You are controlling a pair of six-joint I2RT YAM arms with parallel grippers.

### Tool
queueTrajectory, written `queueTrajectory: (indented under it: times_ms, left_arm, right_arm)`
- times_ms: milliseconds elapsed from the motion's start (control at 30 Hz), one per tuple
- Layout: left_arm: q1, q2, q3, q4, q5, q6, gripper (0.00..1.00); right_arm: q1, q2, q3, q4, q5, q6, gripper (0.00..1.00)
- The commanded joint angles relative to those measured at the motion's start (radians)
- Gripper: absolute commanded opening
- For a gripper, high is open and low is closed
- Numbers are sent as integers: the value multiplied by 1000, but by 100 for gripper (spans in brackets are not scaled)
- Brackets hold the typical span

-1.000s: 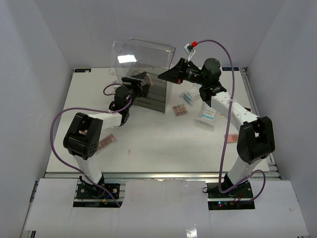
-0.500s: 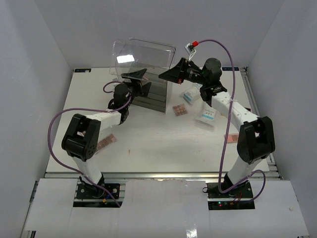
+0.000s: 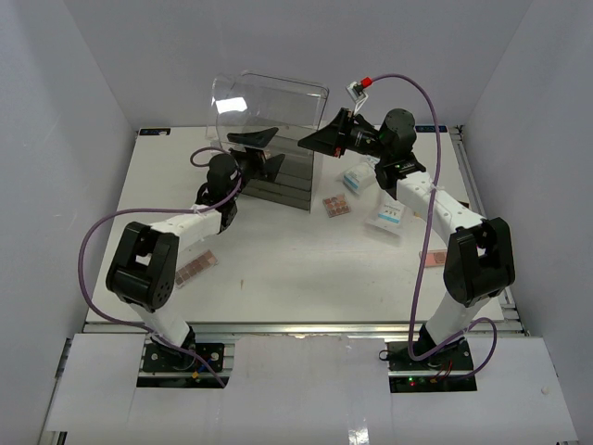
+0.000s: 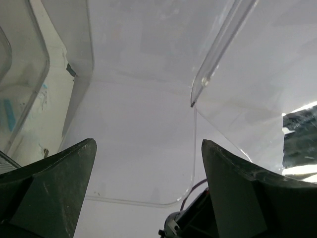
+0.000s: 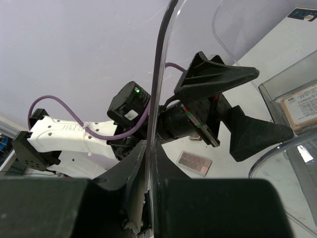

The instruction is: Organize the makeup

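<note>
A big clear box (image 3: 278, 171) with dark drawers stands at the back, its clear lid (image 3: 269, 102) raised. My right gripper (image 3: 312, 142) is shut on the lid's edge, seen as a thin clear rim (image 5: 159, 89) between my fingers (image 5: 133, 168). My left gripper (image 3: 260, 152) is open and empty beside the box top, under the lid (image 4: 148, 99). Makeup lies on the table: a brown palette (image 3: 336, 206), two white-and-blue packets (image 3: 357, 178) (image 3: 386, 216), a pink palette (image 3: 195, 267) at the left and an orange one (image 3: 434, 257) at the right.
The right wrist view shows the left gripper (image 5: 233, 106), a brown palette (image 5: 194, 163) on the table and a labelled flat item (image 5: 302, 106) inside the box. White walls enclose the table on three sides.
My left arm has swung its elbow to the left and its gripper has risen slightly by the box. The right gripper still holds the lid in the same place.
</note>
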Motion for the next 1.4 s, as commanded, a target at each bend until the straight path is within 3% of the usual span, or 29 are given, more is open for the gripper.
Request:
queueTrajectory:
  times_ms: [0, 533, 667, 767, 967, 1133, 1367]
  left_arm:
    - [7, -112, -48, -49, 90, 78, 98]
    - [12, -487, -426, -413, 119, 536, 98]
    - [32, -566, -463, -554, 98, 722, 98]
    - [106, -607, -473, -727, 93, 759, 98]
    - [209, -695, -388, -1143, -58, 624, 98]
    - [237, -716, -290, -1450, -194, 360, 98]
    - [298, -606, -248, -1549, -148, 223, 98]
  right_arm:
    - [-15, -57, 16, 127, 3, -5, 12]
    - [-14, -60, 0, 102, 6, -42, 12]
    - [-15, -73, -14, 92, 0, -59, 12]
    - [-16, -78, -29, 86, -3, -69, 12]
    - [-16, -85, -41, 78, -6, -81, 12]
    - [-16, -85, -42, 76, -7, -75, 12]
    - [-16, -95, -55, 77, -11, -75, 12]
